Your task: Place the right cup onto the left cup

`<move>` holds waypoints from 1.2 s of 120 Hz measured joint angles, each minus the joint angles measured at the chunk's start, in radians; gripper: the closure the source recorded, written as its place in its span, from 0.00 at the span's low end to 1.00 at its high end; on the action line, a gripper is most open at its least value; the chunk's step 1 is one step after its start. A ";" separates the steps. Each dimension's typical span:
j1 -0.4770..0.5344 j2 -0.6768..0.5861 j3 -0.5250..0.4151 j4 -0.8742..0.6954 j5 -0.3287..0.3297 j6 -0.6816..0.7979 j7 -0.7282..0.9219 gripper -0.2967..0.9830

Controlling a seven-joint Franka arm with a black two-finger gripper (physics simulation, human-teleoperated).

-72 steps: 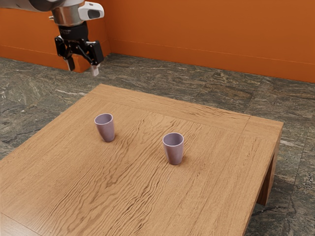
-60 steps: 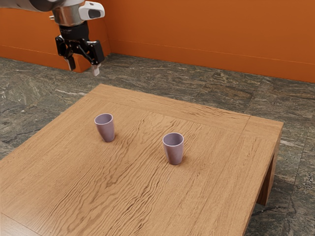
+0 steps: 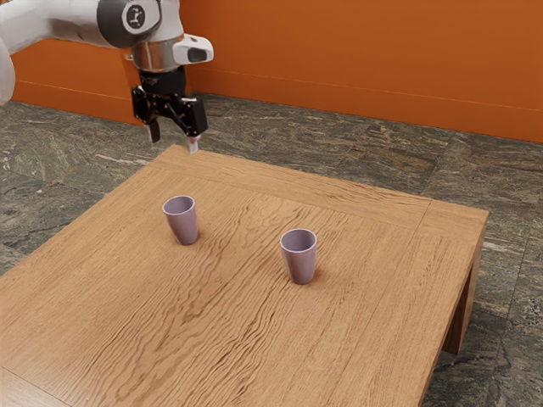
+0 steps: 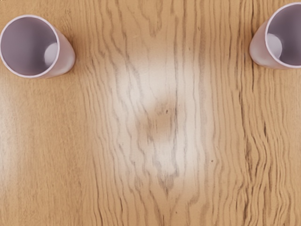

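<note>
My gripper [image 3: 173, 146] is open, held well above the table's far-left part in the exterior view, with nothing between its fingers. Two similar purple cups stand upright and apart on the wood. One cup [image 3: 182, 222] is toward the exterior view's left, closer to the gripper; the other cup [image 3: 299, 259] is toward the exterior view's right. From the hand, two cups [image 4: 35, 47] [image 4: 281, 40] are seen from above, both with open, hollow mouths. Which of these is which I cannot tell for certain.
The wooden table [image 3: 212, 314] has its far corner near the gripper and its edge toward the exterior view's right. An orange wall [image 3: 356, 59] rises behind a dark stone floor [image 3: 339, 144].
My arm has moved toward the exterior view's right and a little lower, nearer the cups. Both cups stand where they were, and the fingers remain apart.
</note>
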State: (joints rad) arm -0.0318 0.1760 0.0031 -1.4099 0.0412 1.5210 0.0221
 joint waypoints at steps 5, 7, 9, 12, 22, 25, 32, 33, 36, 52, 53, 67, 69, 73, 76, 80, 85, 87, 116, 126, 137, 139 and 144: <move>0.000 0.013 0.000 -0.001 0.000 0.010 0.004 0.23; 0.000 0.018 0.000 -0.003 0.000 0.015 0.006 0.23; 0.000 0.021 0.000 -0.006 0.000 0.020 0.008 0.23; -0.001 0.025 -0.001 -0.009 0.000 0.028 0.010 0.23; -0.006 0.037 -0.004 -0.028 0.000 0.056 0.018 0.23; -0.007 0.039 -0.004 -0.036 0.000 0.067 0.020 0.23; -0.008 0.040 -0.004 -0.057 0.000 0.090 0.025 0.23; -0.008 0.040 -0.004 -0.061 0.000 0.094 0.026 0.23; -0.008 0.041 -0.005 -0.071 0.000 0.105 0.028 0.23; -0.008 0.076 -0.010 -0.092 0.000 0.158 0.039 0.23; -0.008 0.080 -0.010 -0.092 0.000 0.160 0.039 0.23; -0.016 0.124 -0.011 -0.072 0.001 0.188 0.046 0.23; -0.017 0.131 -0.011 -0.065 0.001 0.191 0.047 0.23; -0.018 0.147 -0.010 -0.050 0.001 0.197 0.049 0.23; -0.018 0.159 -0.010 -0.038 0.001 0.200 0.050 0.23; -0.019 0.174 -0.010 -0.023 0.000 0.204 0.051 0.23; -0.025 0.187 -0.010 -0.014 -0.001 0.208 0.052 0.23; -0.026 0.191 -0.010 -0.011 -0.001 0.210 0.053 0.23; -0.053 0.223 -0.009 0.019 -0.040 0.212 0.022 0.23; -0.065 0.233 -0.009 0.022 -0.055 0.209 0.004 0.23; -0.076 0.246 -0.008 0.024 -0.062 0.207 -0.014 0.23; -0.077 0.249 -0.008 0.026 -0.063 0.207 -0.018 0.23; -0.079 0.261 -0.007 0.041 -0.064 0.206 -0.025 0.23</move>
State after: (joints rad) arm -0.1108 0.4368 -0.0040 -1.3688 -0.0232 1.7267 -0.0029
